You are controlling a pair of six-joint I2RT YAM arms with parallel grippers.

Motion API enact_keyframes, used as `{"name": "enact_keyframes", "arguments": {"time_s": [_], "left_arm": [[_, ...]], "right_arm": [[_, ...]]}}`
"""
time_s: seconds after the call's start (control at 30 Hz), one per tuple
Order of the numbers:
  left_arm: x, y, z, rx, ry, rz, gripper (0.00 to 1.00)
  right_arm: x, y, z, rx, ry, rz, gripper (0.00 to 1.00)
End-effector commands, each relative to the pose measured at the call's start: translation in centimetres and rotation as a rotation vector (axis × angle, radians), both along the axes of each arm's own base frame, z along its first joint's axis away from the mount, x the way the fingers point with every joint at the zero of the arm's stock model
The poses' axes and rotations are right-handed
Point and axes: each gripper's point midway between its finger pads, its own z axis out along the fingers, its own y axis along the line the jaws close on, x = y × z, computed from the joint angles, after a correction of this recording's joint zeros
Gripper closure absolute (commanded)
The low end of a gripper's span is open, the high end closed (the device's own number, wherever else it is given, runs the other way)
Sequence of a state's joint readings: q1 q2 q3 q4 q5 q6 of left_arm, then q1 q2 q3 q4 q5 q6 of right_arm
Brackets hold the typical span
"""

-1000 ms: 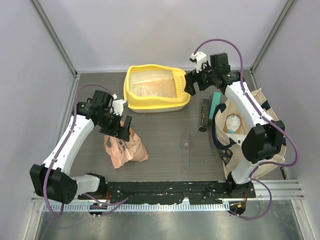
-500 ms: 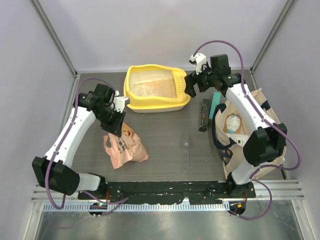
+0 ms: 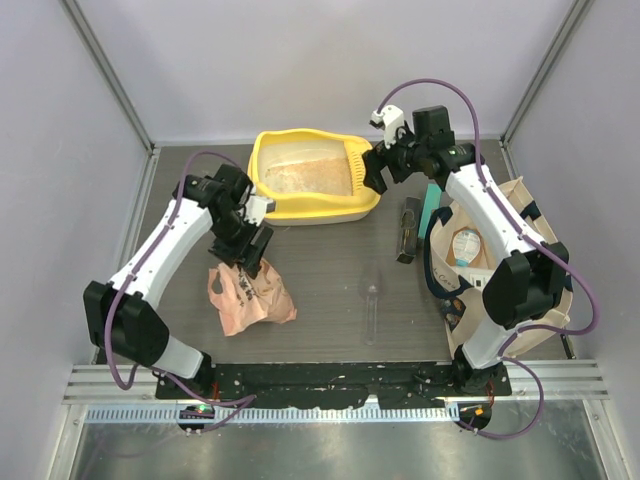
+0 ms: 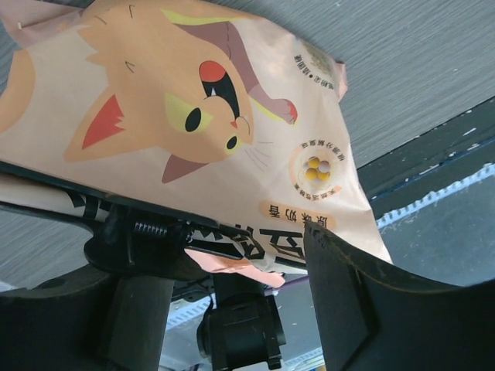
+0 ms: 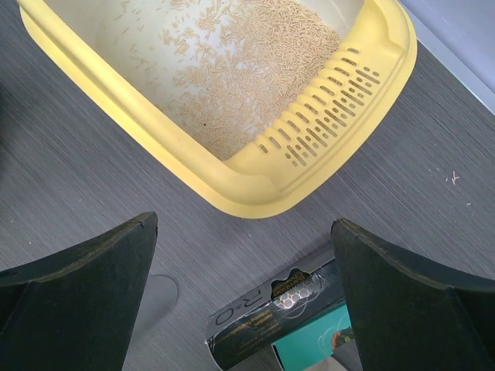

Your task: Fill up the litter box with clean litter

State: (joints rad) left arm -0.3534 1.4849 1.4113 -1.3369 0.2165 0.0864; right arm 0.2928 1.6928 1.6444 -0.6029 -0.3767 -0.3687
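The yellow litter box [image 3: 268,196] stands at the back of the table. Pale clean litter [image 3: 305,178] covers part of its floor, also seen in the right wrist view [image 5: 255,69]. A slotted rim sits at its right end. The peach litter bag [image 3: 250,298] with a cartoon cat [image 4: 186,108] stands upright on the table, front left. My left gripper [image 3: 252,250] hangs over the bag's upper edge, jaws apart [image 4: 224,255], a torn flap just beyond them. My right gripper [image 3: 375,172] hovers open [image 5: 244,224] beside the box's right end, holding nothing.
A black carton [image 3: 408,230] and a teal box [image 3: 435,205] lie right of the litter box. A cream canvas tote [image 3: 520,215] with goods stands at the right edge. A clear spoon [image 3: 371,305] lies mid-table. Walls close three sides.
The left arm swung right and back over the bag's top edge; its jaws narrowed. The bag barely shifted. The right gripper drifted slightly back-left.
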Motion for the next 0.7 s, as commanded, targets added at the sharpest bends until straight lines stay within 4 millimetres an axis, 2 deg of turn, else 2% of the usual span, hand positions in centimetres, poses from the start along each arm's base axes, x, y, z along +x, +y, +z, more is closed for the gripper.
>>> {"name": "enact_keyframes", "arguments": {"time_s": [0.0, 0.1, 0.13, 0.17, 0.2, 0.27, 0.33, 0.4, 0.5, 0.57, 0.6, 0.63, 0.67], "left_arm": [[-0.6, 0.6, 0.2, 0.057, 0.027, 0.022, 0.36], [-0.7, 0.4, -0.4, 0.059, 0.059, -0.023, 0.50], [-1.0, 0.4, -0.5, 0.066, 0.066, -0.061, 0.59], [-1.3, 0.6, -0.7, 0.084, 0.074, -0.085, 0.63], [-1.8, 1.1, -0.7, 0.095, 0.091, -0.122, 0.74], [-2.7, 1.9, -0.9, 0.133, 0.113, -0.137, 0.81], [-3.1, 2.5, -1.2, 0.154, 0.123, -0.163, 0.99], [-2.8, 2.8, -1.0, 0.166, 0.102, -0.170, 1.00], [-1.0, 2.5, 0.5, 0.142, -0.011, -0.214, 1.00], [1.3, 1.9, 2.1, 0.120, -0.144, -0.289, 1.00], [2.3, 1.9, 3.1, 0.119, -0.213, -0.325, 1.00], [3.4, 1.6, 4.2, 0.110, -0.279, -0.360, 1.00], [4.7, 1.6, 4.9, 0.123, -0.354, -0.441, 1.00]], "right_arm": [[0.0, 0.2, 1.6, 0.005, -0.052, 0.025, 0.00], [-0.1, 0.3, 1.5, 0.005, -0.051, 0.028, 0.00], [-0.1, 0.3, 1.7, 0.005, -0.058, 0.026, 0.00], [0.0, 0.3, 1.7, 0.004, -0.062, 0.023, 0.00], [0.0, 0.1, 1.6, -0.002, -0.067, 0.018, 0.00], [0.1, 0.0, 1.5, -0.008, -0.072, 0.015, 0.00], [0.1, 0.0, 1.3, -0.010, -0.067, 0.015, 0.00], [0.2, 0.2, 1.0, -0.007, -0.060, 0.021, 0.00], [0.6, 0.8, 1.2, 0.000, -0.063, 0.030, 0.00], [0.9, 1.2, 1.9, 0.010, -0.078, 0.041, 0.00], [1.2, 1.5, 1.5, 0.007, -0.070, 0.048, 0.00], [1.5, 1.8, 2.1, 0.013, -0.085, 0.054, 0.00], [1.5, 2.0, 2.1, 0.020, -0.082, 0.062, 0.00]]}}
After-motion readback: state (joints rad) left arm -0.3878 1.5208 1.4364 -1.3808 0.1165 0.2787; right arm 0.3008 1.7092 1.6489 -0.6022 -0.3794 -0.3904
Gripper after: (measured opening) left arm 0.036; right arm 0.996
